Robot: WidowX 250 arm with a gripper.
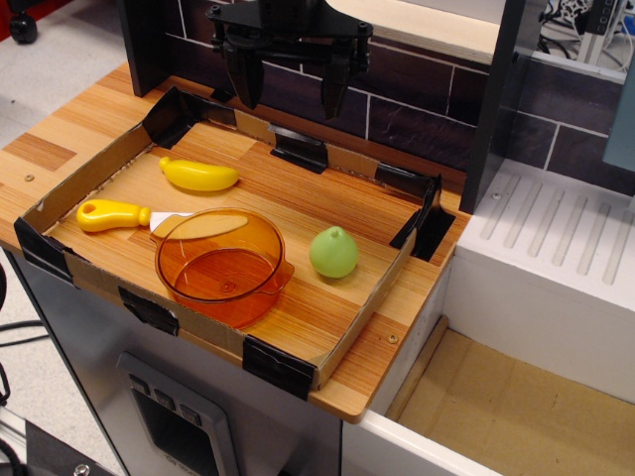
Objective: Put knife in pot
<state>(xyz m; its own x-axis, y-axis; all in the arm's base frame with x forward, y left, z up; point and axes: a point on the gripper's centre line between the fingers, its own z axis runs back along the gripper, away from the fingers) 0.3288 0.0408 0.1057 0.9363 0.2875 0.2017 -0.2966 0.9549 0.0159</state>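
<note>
We are seeing the gripper (pixel 290 87) hanging high over the back edge of the worktop (pixel 367 382), its jaws spread wide and holding nothing, well apart from every toy below.

The knife (pixel 134 217) is lying flat near the front-left corner, inside the low cardboard rim (pixel 94 174). Its long axis is running roughly left to right along the worktop: yellow handle toward the left edge, white blade pointing right. The blade tip is reaching the pot (pixel 220 263) and showing through its orange wall; we cannot tell whether it is resting on the rim or tucked beside it.

We are judging the handle to be the free end for a grasp, since the pot is crowding the blade.

A banana (pixel 199 176) is sitting behind the knife, and a green fruit (pixel 333 252) is standing just right of the pot. The pot is looking empty.
</note>
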